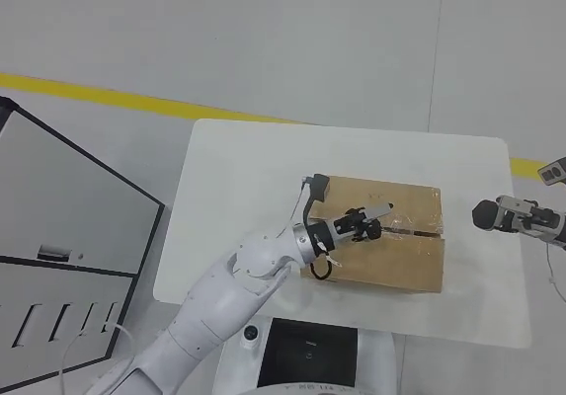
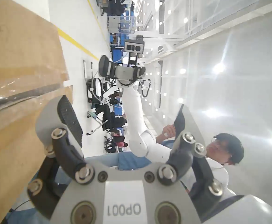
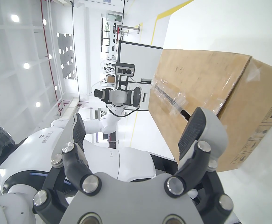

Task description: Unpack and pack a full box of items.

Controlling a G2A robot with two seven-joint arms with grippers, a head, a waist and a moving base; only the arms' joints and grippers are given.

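The white surface (image 1: 243,168) carries the cardboard box (image 1: 401,262) near its middle, flaps closed. The left tool (image 1: 373,217), fingers apart, hovers over the taped seam (image 1: 416,229). The right tool (image 1: 482,214), likewise apart, hangs beyond the box's end. Best to work squarely along the seam.

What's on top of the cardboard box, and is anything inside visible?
On top of the cardboard box, clear tape runs along the centre seam, and the left gripper, open, sits over that seam; contact is unclear. The box is closed, so its contents are hidden.
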